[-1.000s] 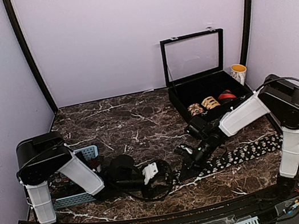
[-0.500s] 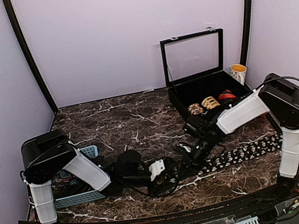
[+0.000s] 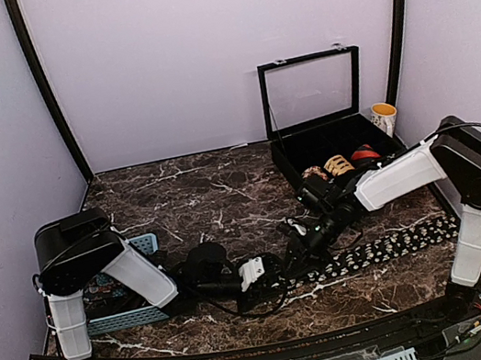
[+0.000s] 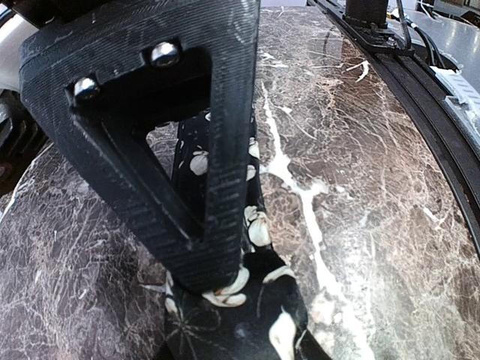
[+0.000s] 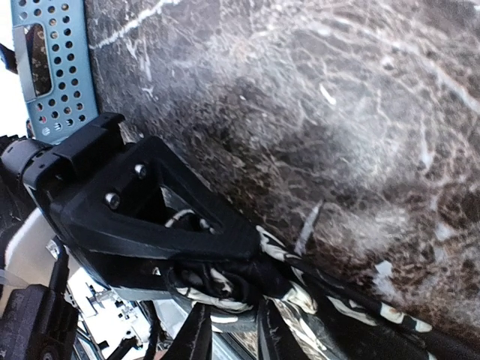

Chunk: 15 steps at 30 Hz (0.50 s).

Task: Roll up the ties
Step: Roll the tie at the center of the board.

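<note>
Left jaws: 1 finger (image 4: 229, 150) of the left gripper (image 3: 274, 273) rested tip-down on the flat tie (image 3: 392, 245). Its partner was hidden, so whether they clamped the fabric could not be told.
Right jaws: the right gripper (image 3: 298, 252) sat at the same tie end, just beside the left one. No view showed whether it was open or closed.
Landmark: a black case (image 3: 286, 164) with its glass lid raised stood at the back right of the dark marble table (image 3: 206, 195).
Flat tie: black with white flower prints, it lay in front of the case, running from below the case's right end leftward past its left corner.
Tie end: to the front-left of the case, between both grippers, the fabric was bunched into folds against a black finger.
Rolled ties: 3 coils sat inside the case, 2 tan-patterned (image 3: 337, 164) and 1 red (image 3: 365, 155).
Blue basket (image 3: 121, 319): far to the left of the case, under the left arm.
Yellow cup (image 3: 384, 117): just beside the case's right wall.
</note>
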Each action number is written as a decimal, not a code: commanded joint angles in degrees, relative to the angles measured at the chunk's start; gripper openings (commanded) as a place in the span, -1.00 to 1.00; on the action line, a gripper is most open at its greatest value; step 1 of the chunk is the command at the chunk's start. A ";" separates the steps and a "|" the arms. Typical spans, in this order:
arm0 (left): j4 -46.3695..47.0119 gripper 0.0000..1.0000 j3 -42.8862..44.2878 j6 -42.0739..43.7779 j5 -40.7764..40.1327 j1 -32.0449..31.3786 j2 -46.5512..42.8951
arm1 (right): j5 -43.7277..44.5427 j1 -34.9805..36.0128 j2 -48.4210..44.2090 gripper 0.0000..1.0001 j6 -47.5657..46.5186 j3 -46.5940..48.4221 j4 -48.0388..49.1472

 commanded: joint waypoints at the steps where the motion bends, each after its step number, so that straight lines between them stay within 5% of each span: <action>1: -3.38 -0.35 -1.51 -0.97 0.20 -0.54 1.08 | -0.99 -0.17 -0.29 -0.64 1.70 -0.86 4.62; 6: -3.37 -0.34 -1.62 -1.32 0.13 -0.54 1.11 | -2.39 -0.11 1.16 -0.60 0.77 -0.04 4.13; 11: -3.15 -0.31 -1.77 -1.49 0.45 -0.54 0.60 | 0.07 -0.22 3.04 -1.00 -2.91 2.33 -0.73; 15: -2.72 -0.05 -2.31 -1.84 0.49 -0.54 -0.72 | 3.05 -0.27 4.51 -1.00 -5.57 3.28 -4.27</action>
